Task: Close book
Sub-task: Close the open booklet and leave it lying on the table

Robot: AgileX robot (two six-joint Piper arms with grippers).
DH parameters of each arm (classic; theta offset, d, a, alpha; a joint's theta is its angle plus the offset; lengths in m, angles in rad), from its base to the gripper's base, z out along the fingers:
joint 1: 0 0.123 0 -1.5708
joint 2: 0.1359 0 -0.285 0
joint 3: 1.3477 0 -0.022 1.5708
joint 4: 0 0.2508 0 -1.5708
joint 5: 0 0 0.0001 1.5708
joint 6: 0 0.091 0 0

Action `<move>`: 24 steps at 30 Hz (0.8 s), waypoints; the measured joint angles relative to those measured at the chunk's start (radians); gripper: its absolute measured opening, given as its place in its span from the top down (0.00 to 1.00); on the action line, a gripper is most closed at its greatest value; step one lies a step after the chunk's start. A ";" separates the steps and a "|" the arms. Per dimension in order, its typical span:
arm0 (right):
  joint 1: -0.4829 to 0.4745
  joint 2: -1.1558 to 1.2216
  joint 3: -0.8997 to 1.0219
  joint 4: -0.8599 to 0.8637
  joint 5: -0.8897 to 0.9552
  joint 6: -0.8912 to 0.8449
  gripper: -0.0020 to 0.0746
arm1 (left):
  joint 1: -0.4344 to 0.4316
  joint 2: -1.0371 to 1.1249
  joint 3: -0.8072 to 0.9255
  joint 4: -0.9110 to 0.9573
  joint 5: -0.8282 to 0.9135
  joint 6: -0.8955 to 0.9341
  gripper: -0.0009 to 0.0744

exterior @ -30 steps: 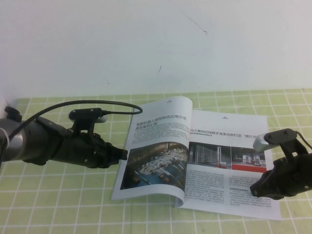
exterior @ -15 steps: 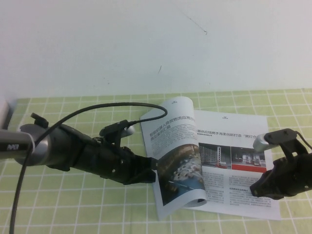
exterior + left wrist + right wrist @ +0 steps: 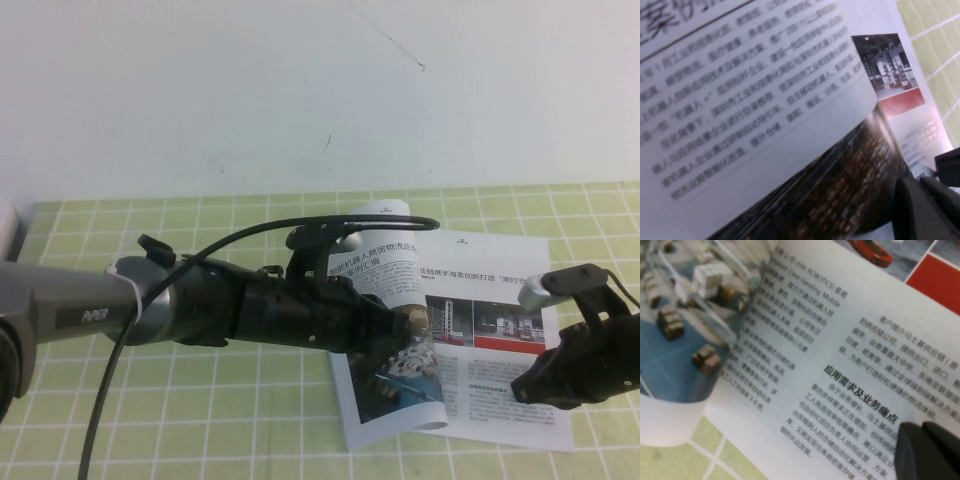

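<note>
- The left gripper (image 3: 405, 322) reaches across the green checked mat (image 3: 200, 400), its tip over the printed face of the magazine's left leaf (image 3: 392, 275). Whether it is clenched or released cannot be told.
- That leaf lies beneath the tip and leans toward the right gripper.
- The magazine (image 3: 490, 375) lies open on the mat between the two grippers, its right page flat.
- The right gripper (image 3: 528, 388) is clenched, its tips resting on the right page near the outer corner, apparently pinning it.
- The fold looks about halfway done. Next, the left gripper should sweep the leaf over and down, and the right gripper should first lift clear.
</note>
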 joint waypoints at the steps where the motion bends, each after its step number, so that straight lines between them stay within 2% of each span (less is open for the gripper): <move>1: 0.000 0.001 0.000 0.001 0.002 0.000 0.98 | -0.009 0.002 -0.003 -0.004 -0.017 0.021 0.99; 6: 0.000 0.002 -0.002 0.003 0.006 0.000 0.98 | -0.018 0.002 -0.006 -0.008 -0.038 0.064 0.99; 12: 0.000 0.002 -0.002 0.005 0.006 0.000 0.98 | 0.020 -0.032 -0.049 0.037 0.004 0.059 0.99; 16: 0.000 0.002 -0.002 0.005 0.006 0.000 0.98 | 0.057 -0.123 -0.058 0.269 -0.078 -0.040 0.99; 20: 0.000 0.002 -0.002 0.005 0.006 0.000 0.98 | 0.114 -0.183 -0.062 0.592 -0.153 -0.286 0.99; 24: 0.000 0.003 -0.002 0.005 0.008 0.000 0.98 | 0.182 -0.170 -0.062 0.806 -0.179 -0.483 0.99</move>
